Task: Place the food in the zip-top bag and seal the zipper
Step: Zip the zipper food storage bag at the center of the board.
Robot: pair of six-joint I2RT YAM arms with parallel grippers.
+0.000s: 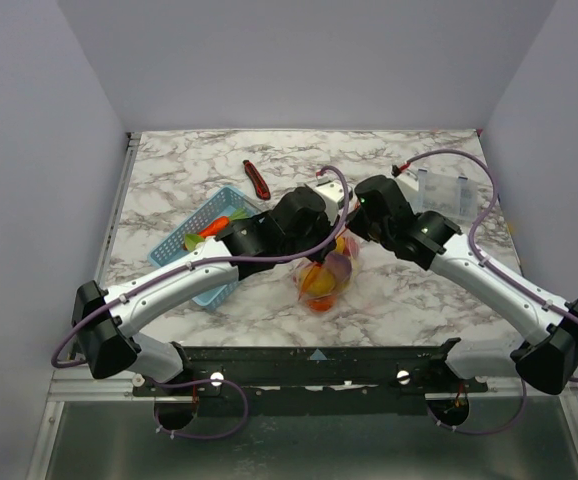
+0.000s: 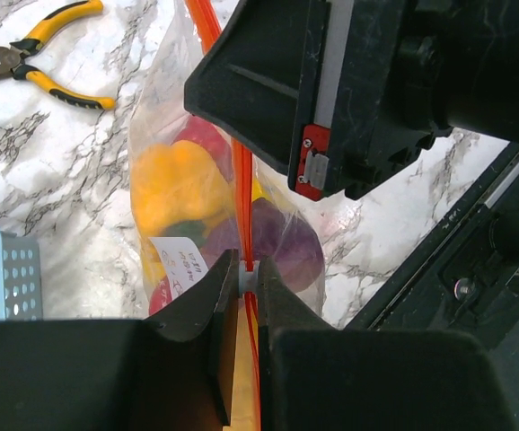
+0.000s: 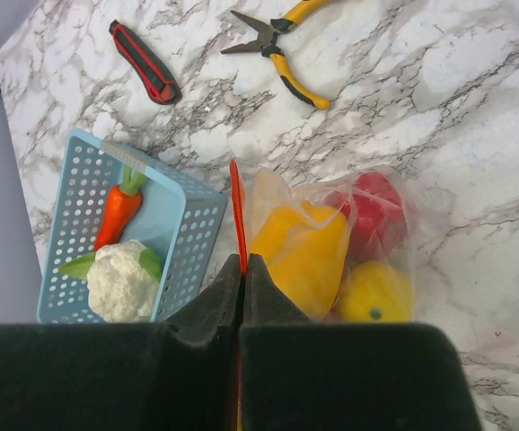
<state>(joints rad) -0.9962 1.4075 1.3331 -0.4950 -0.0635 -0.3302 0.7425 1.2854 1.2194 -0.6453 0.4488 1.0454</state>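
Right gripper (image 3: 242,260) pinching orange-red zipper (image 3: 237,211), crinkly clear bag (image 3: 273,193) — seemingly full

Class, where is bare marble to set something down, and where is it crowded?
Bare: far-left marble behind the blue basket, left of the knife; near marble between zip-top bag and right arm. Crowded: centre, left gripper and right gripper on the zipper.
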